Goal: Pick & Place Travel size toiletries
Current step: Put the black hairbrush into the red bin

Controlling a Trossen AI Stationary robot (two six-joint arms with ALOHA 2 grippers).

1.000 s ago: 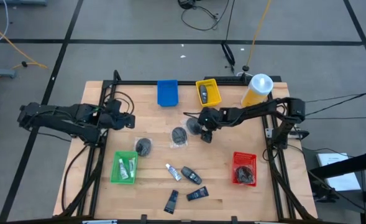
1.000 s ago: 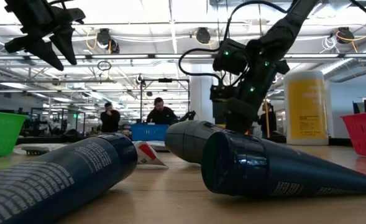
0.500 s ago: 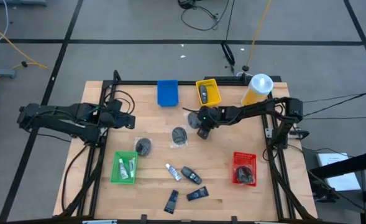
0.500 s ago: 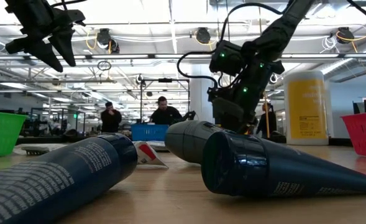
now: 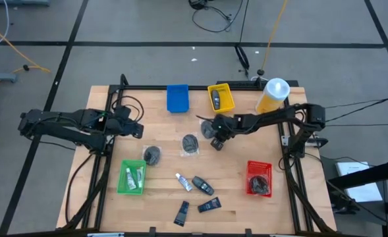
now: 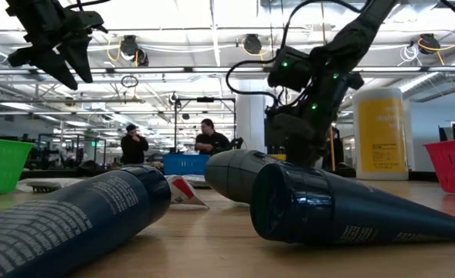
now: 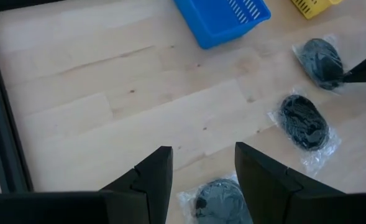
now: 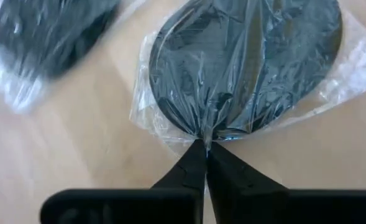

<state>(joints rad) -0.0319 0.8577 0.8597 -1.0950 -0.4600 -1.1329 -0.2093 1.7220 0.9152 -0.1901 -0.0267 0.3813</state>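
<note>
Three dark round discs in clear wrap lie mid-table: one (image 5: 190, 143), one (image 5: 152, 155), and one (image 5: 207, 128) near the yellow tray. My right gripper (image 5: 215, 136) is down at that last disc (image 8: 245, 62), shut on its wrap. My left gripper (image 5: 136, 130) hovers open at the left, high over bare wood (image 7: 198, 168). A white tube (image 5: 182, 181), a black oval piece (image 5: 202, 185) and two dark flat tubes (image 5: 209, 205) (image 5: 181, 212) lie near the front edge. My right gripper pinches the clear wrap at the disc's edge (image 8: 205, 138) between its two fingertips (image 8: 189, 168). The fingers slant down from the table's right side. The wrap is gathered into creases at the tips. The disc lies flat on the wood.
A blue tray (image 5: 177, 97) and a yellow tray (image 5: 221, 97) holding one item stand at the far edge, beside a big yellow bottle (image 5: 273, 95). A green tray (image 5: 132, 176) with tubes sits front left, a red tray (image 5: 259, 178) with dark items front right. People stand in the room behind.
My right gripper has swayed slightly toward the table's left and back over the disc near the yellow tray, and its fingers have come together on the wrap. The disc has stayed on the table.
</note>
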